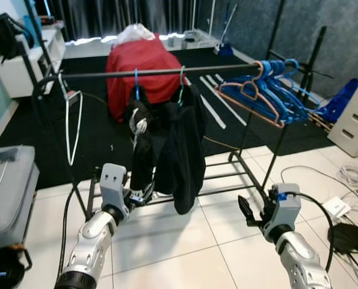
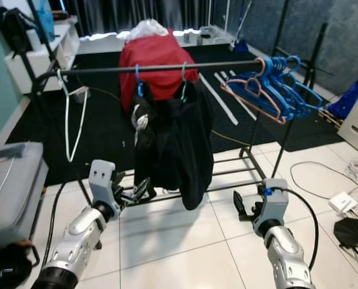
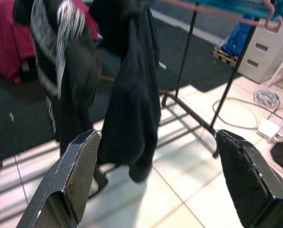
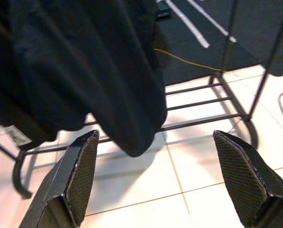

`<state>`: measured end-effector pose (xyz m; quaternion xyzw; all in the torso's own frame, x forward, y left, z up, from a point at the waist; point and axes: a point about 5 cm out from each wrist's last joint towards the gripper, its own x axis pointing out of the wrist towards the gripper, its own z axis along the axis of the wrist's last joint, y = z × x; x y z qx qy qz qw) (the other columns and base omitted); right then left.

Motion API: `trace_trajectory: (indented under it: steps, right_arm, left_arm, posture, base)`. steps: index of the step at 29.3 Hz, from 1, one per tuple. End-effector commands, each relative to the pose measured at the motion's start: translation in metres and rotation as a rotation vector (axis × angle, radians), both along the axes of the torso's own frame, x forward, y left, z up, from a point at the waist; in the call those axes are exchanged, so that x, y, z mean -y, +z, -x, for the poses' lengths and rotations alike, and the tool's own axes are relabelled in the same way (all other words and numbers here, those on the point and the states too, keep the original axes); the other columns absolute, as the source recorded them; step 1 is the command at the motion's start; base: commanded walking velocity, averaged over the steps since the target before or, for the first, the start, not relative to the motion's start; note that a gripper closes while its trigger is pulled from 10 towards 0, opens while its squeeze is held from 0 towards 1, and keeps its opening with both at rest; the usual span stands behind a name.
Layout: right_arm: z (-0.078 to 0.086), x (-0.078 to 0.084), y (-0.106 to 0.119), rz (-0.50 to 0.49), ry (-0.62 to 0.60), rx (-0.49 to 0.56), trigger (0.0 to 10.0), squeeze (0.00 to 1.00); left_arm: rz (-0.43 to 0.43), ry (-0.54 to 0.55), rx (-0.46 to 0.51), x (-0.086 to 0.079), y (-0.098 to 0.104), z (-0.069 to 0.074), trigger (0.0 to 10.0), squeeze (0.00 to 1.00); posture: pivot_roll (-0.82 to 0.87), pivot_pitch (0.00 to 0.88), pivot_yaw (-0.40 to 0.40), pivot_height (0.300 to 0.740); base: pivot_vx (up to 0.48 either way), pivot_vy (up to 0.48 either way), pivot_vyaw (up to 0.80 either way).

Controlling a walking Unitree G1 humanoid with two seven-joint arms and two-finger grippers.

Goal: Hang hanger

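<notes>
A black clothes rail (image 1: 166, 72) crosses the view ahead. Dark garments (image 1: 169, 150) hang from it on a blue hanger (image 1: 136, 81) and a green hanger (image 1: 182, 84). A white empty hanger (image 1: 70, 120) hangs near the rail's left end. Several blue hangers and a pink one (image 1: 269, 90) crowd the right end. My left gripper (image 1: 139, 195) is low, just under the garments' left side, open and holding nothing. My right gripper (image 1: 246, 212) is low on the right, below the rack, also open with nothing between its fingers (image 4: 79, 180).
A red covered object (image 1: 139, 69) sits behind the rack on dark carpet. A grey case (image 1: 7, 186) stands at the left. Cables and a power strip (image 1: 341, 208) lie on the white tiles at right. White drawers (image 1: 356, 114) stand far right.
</notes>
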<state>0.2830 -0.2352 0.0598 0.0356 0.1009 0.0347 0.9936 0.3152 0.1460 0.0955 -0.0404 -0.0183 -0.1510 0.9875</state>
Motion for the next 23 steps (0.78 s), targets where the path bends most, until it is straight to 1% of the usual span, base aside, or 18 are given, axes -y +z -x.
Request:
trace_trajectory:
  steps: [1, 5, 15, 23]
  right_arm:
    - [-0.002, 0.0, 0.002, 0.01, 0.003, 0.012, 10.0, 0.0]
    - [-0.002, -0.001, 0.001, 0.001, 0.006, 0.012, 10.0, 0.0]
    - [-0.003, -0.001, 0.001, -0.012, -0.002, 0.024, 10.0, 0.0]
    - [-0.002, -0.002, 0.002, -0.027, -0.008, 0.039, 10.0, 0.0]
  left_arm:
    - [-0.009, 0.043, 0.057, -0.003, 0.013, -0.005, 10.0, 0.0]
    - [-0.027, 0.085, 0.094, -0.003, 0.026, -0.008, 10.0, 0.0]
    - [-0.054, 0.126, 0.104, 0.0, 0.03, -0.01, 10.0, 0.0]
    - [-0.054, 0.176, 0.126, 0.005, 0.042, -0.015, 10.0, 0.0]
  posture:
    - [-0.19, 0.0, 0.009, 0.74]
    - [-0.19, 0.0, 0.013, 0.74]
    - [-0.19, 0.0, 0.03, 0.74]
    - [-0.2, 0.0, 0.04, 0.74]
  base:
    - [0.371, 0.0, 0.0]
    - [0.413, 0.0, 0.0]
    - [0.463, 0.0, 0.0]
    - [0.467, 0.0, 0.0]
